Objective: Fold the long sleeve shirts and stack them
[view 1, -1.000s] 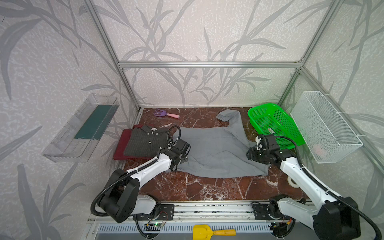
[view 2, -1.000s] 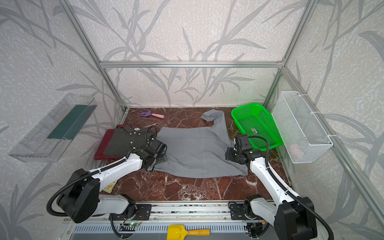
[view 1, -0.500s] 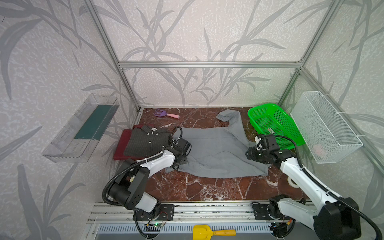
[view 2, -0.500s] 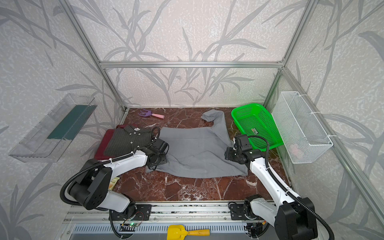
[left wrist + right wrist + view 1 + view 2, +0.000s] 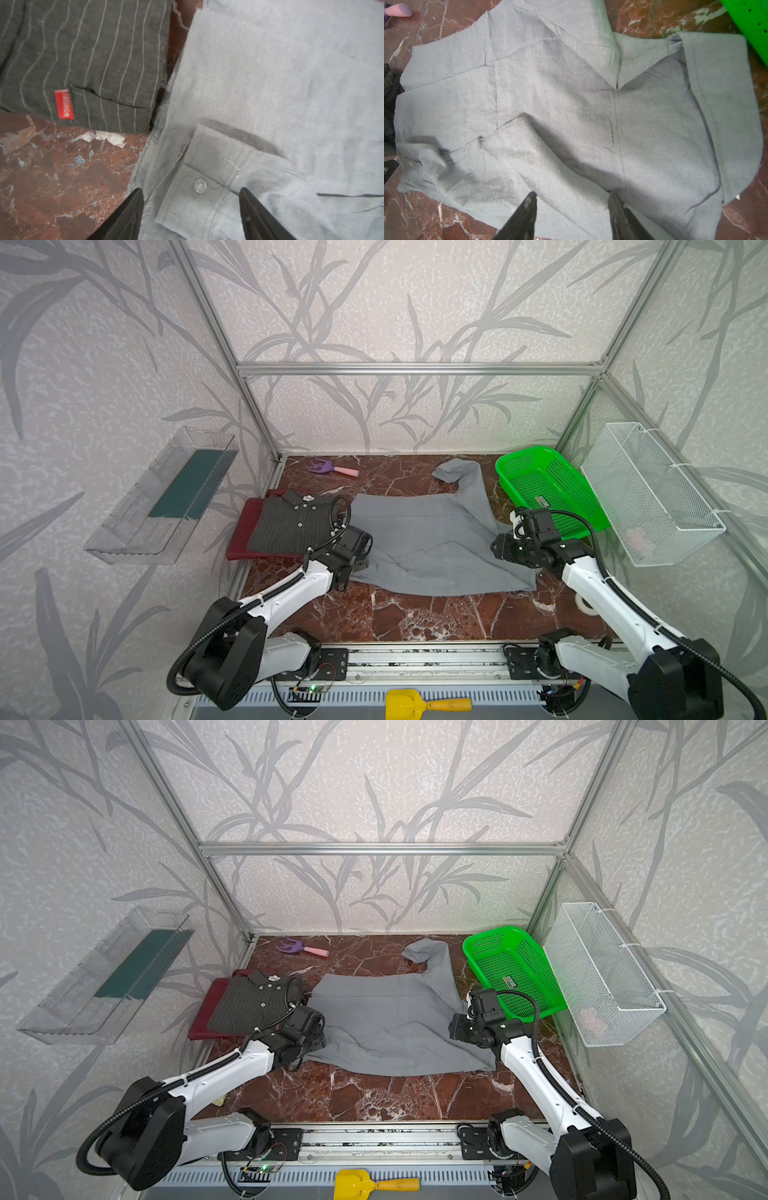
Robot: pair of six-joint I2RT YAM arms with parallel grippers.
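Red-brown marble tabletop (image 5: 415, 614) fills the floor of a walled cell, and the light grey shirt (image 5: 428, 547) lies spread across its middle. One sleeve (image 5: 465, 477) runs off to the far side, ending beside the green basket (image 5: 552, 485). The other sleeve is laid across the body, with its cuff (image 5: 207, 172) near the shirt's left edge. Just left of it, the pinstriped shirt (image 5: 291, 524) sits folded on top of the maroon shirt (image 5: 243, 531), so two shirts look done and stacked. The grey one appears to be at its sleeve-folding step.

The left gripper (image 5: 190, 190) hangs over that cuff with its jaws spread, one on either side of the cuff button (image 5: 200, 185), pinching nothing. The right gripper (image 5: 572, 195) is over the shirt's right part, jaws also apart with flat cloth between them. Whether the tips touch the fabric cannot be told.

The next move likely calls for closing on the cuff without bunching the layers under it, or for fetching the far sleeve, which has yet to come in over the body. The pinstriped shirt lies very close to the cuff, so a wide grab could snag it.

Both top views show the left arm reaching in from the near left, its wrist tipped down at the shirt's left edge. The right arm reaches in from the near right, with its wrist near the basket.
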